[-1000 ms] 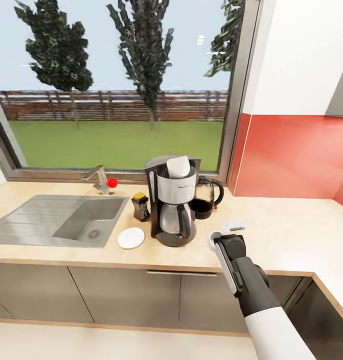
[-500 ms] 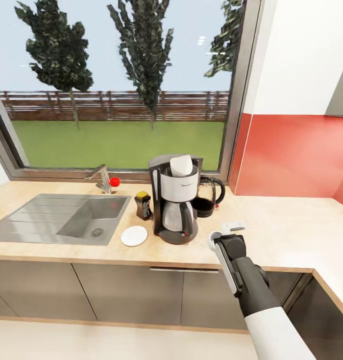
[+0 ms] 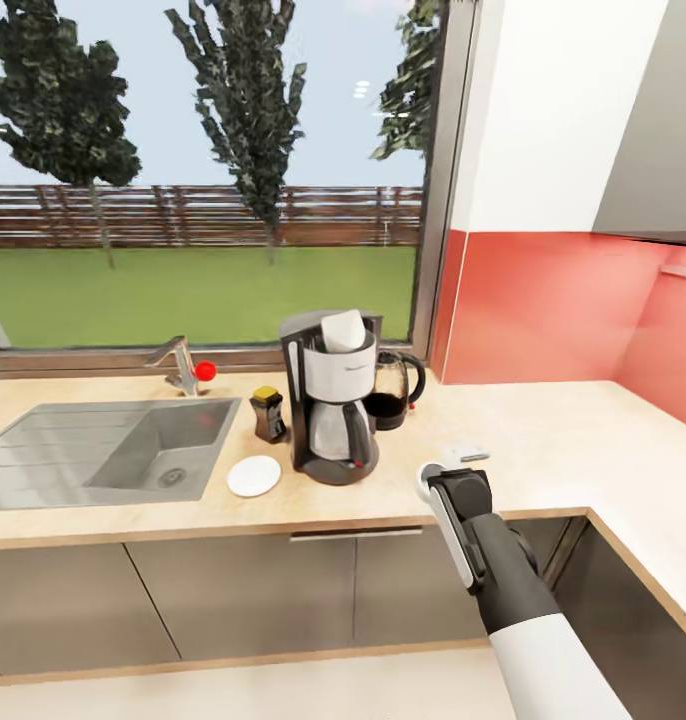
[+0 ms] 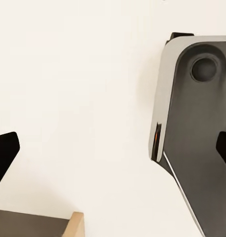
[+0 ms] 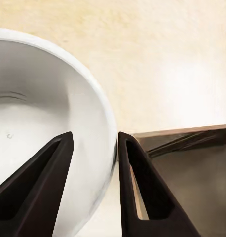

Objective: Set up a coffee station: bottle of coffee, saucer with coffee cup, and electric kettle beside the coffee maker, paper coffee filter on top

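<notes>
The right gripper (image 3: 438, 478) hangs over the countertop's (image 3: 543, 450) front edge, clamped on the cup's (image 5: 49, 143) rim, one finger (image 5: 36, 192) inside the cup and the other (image 5: 142, 192) outside. Left of the gripper and farther back stands the coffee maker (image 3: 331, 400), with the filter (image 3: 343, 331) on its top. The kettle (image 3: 391, 390) stands behind the gripper, touching the maker's right side. The saucer (image 3: 253, 476) lies left of the maker, well left of the gripper; the bottle (image 3: 269, 414) stands behind the saucer. The sink (image 3: 103, 460) lies farthest left.
</notes>
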Robot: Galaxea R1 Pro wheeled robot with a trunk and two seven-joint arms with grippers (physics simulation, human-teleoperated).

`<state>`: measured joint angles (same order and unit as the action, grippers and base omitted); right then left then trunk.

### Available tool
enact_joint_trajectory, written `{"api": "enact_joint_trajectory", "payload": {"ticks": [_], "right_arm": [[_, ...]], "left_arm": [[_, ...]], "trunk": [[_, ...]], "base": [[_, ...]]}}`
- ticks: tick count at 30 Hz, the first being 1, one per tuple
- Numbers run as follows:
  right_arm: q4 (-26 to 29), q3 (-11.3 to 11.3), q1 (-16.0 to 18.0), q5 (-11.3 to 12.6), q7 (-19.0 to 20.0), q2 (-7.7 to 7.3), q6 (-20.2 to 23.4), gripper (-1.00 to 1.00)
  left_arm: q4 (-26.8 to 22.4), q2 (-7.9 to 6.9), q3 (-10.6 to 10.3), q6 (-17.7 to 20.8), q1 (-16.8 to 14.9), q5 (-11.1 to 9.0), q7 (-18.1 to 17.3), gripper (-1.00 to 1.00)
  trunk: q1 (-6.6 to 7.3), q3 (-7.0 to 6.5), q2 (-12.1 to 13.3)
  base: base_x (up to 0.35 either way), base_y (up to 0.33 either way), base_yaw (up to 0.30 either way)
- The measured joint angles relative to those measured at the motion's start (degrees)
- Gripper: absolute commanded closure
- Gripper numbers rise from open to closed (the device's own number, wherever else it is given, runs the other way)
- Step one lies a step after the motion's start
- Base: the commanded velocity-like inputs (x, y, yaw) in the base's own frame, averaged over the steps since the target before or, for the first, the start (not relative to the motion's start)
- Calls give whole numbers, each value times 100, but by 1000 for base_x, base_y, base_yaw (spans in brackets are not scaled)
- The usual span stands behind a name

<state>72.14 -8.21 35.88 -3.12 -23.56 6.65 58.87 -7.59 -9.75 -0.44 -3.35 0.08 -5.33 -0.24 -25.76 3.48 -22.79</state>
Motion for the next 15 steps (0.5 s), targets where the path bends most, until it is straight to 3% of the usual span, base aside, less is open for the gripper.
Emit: {"api": "enact_joint_trajectory", "payload": {"ticks": [5,15], "right_arm": [[-4,0,0,-3,0,-4,0,100],[-18,0,2,-13,-1,-14,-1,100]], "left_arm": [[0,0,0,0,0,0,0,-100],[-8,0,6,-9,-2,-7,0,-100]], "trunk": [[0,-25,0],[0,-33,0]], "base": [[-137,281,-248],[-102,294,-22]]}}
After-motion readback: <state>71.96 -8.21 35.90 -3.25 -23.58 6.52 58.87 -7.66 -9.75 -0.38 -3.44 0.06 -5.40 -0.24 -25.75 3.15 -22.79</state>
